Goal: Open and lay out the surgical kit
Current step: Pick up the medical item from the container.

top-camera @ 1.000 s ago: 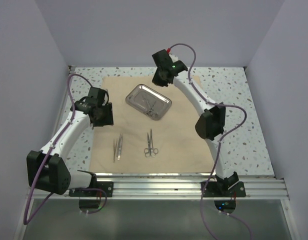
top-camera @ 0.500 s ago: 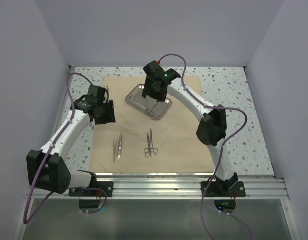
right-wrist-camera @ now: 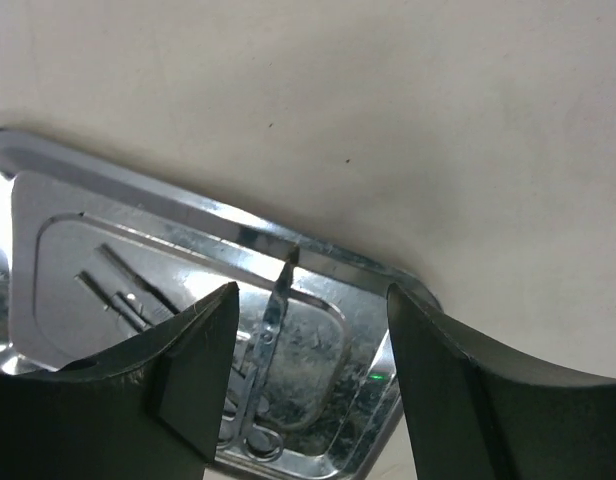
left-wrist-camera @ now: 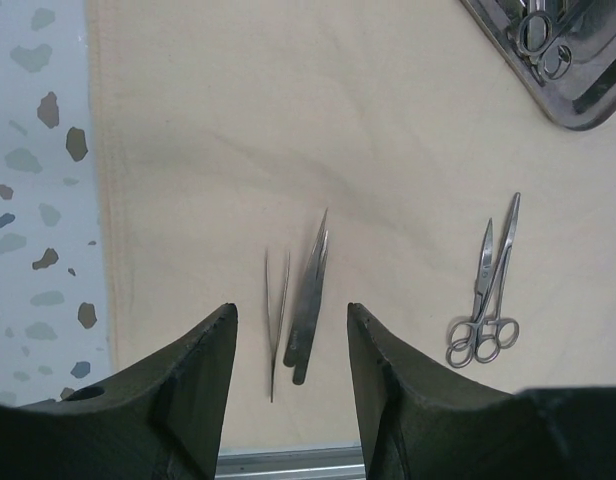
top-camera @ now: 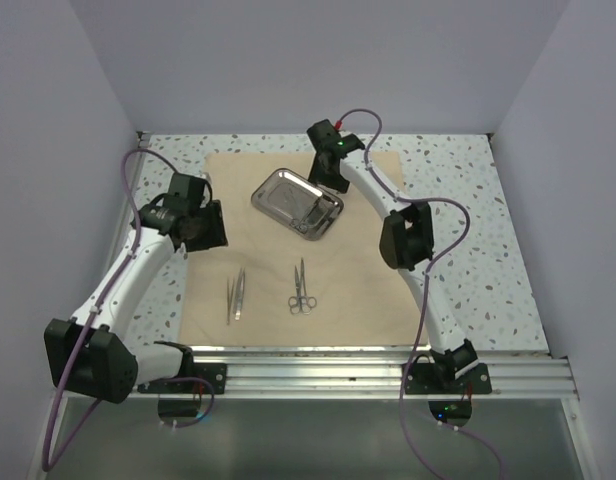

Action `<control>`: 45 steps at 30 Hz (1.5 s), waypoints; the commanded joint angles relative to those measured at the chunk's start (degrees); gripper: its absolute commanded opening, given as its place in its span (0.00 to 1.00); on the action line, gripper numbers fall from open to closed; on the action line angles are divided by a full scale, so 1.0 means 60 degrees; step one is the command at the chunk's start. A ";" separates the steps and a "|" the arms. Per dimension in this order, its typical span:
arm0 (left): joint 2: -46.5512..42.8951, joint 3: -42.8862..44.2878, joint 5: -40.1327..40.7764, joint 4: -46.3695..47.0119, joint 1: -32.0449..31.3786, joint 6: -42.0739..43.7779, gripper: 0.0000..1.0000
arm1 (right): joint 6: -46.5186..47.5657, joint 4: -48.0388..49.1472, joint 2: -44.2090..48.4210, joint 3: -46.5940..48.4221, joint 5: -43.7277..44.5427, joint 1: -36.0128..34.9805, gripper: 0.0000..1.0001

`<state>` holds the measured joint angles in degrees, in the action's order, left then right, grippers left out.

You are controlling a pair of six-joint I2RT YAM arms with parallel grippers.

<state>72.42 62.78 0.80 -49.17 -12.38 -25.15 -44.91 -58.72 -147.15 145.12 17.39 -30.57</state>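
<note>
The beige cloth wrap (top-camera: 358,270) lies spread flat on the table. On its far part sits the steel tray (top-camera: 265,190), with ring-handled forceps (right-wrist-camera: 271,330) and other slim tools lying inside. My right gripper (top-camera: 333,180) hovers over the tray's far right corner (right-wrist-camera: 188,205), open (right-wrist-camera: 313,290), with nothing between its fingers. Three tweezers (top-camera: 235,293) and two scissor-like tools lie side by side on the near cloth. My left gripper (top-camera: 203,235) hangs open (left-wrist-camera: 291,310) above the cloth's left side. It looks down on the tweezers (left-wrist-camera: 310,300) and the scissor-like tools.
Speckled tabletop (top-camera: 468,280) borders the cloth on both sides. The metal rail (top-camera: 308,365) carrying the arm bases runs along the near edge. Grey walls close in the back and sides.
My right gripper went from shut to open. It dipped over the tray, then drew back to its far right corner. The left arm shifted only slightly.
</note>
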 commanded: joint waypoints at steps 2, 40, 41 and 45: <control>-0.0454 -0.0136 0.0481 -0.0360 0.0057 -0.0277 0.52 | 0.0423 0.0425 -0.0273 0.0510 0.0545 0.0055 0.64; -0.0366 -0.0313 0.1156 -0.0448 0.0071 0.0294 0.53 | -0.0309 0.0163 -0.1314 0.0481 0.0412 -0.0355 0.42; -0.0337 -0.0284 0.1156 -0.0463 0.0100 0.0353 0.53 | -0.0338 0.0104 -0.1373 0.0525 0.0442 -0.0326 0.42; -0.0205 -0.0225 0.1171 -0.0433 0.0159 0.0485 0.54 | -0.0426 0.0075 -0.1607 0.0715 0.0355 -0.0194 0.41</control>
<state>70.70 60.25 6.90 -51.88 -12.21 -24.21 -45.71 -56.55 -153.51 147.87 18.55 -32.67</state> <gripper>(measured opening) 0.534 0.417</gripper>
